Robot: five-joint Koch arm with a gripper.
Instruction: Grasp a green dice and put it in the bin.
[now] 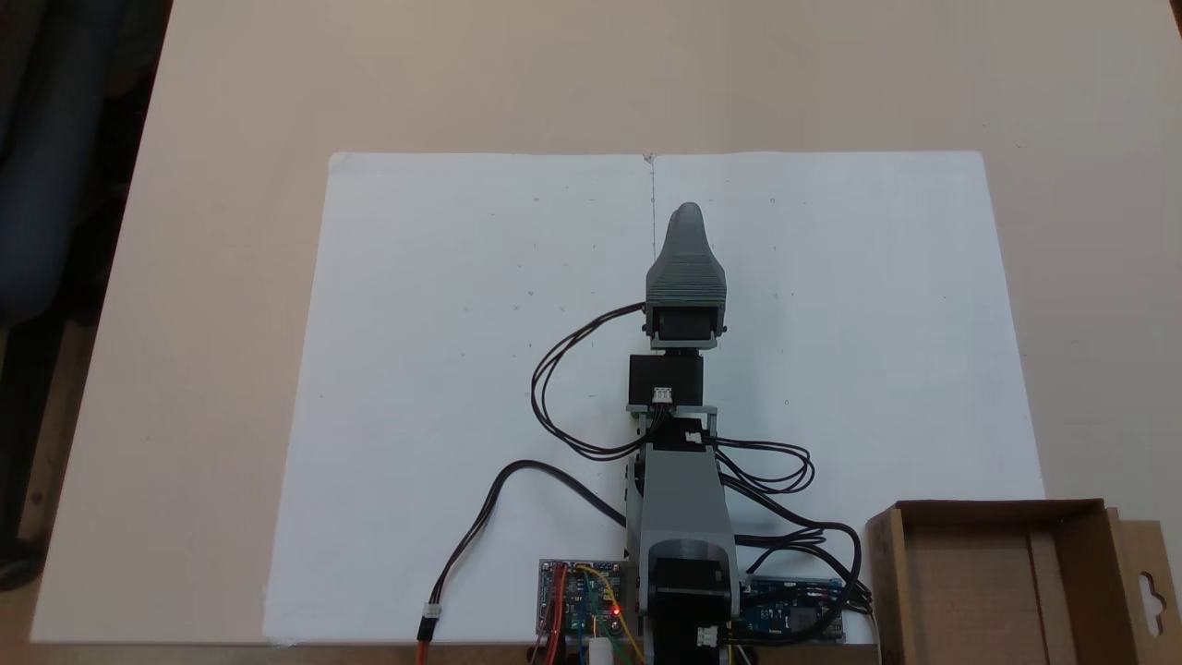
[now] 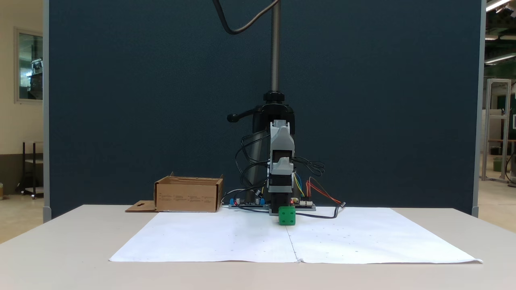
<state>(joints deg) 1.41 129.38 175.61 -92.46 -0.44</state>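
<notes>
Bright green dice (image 2: 286, 215), pips showing, beneath the pincer (image 1: 685, 214); not gripped

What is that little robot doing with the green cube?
A small robot arm is stretched out well above the white paper. The green dice sits on the paper right in front of it, with the gripper above it. The gripper isn't holding the dice. The bin, a cardboard box, stands off to the side.

The arm (image 1: 681, 480) reaches forward, jaws well above the table, their gap hidden.
</notes>
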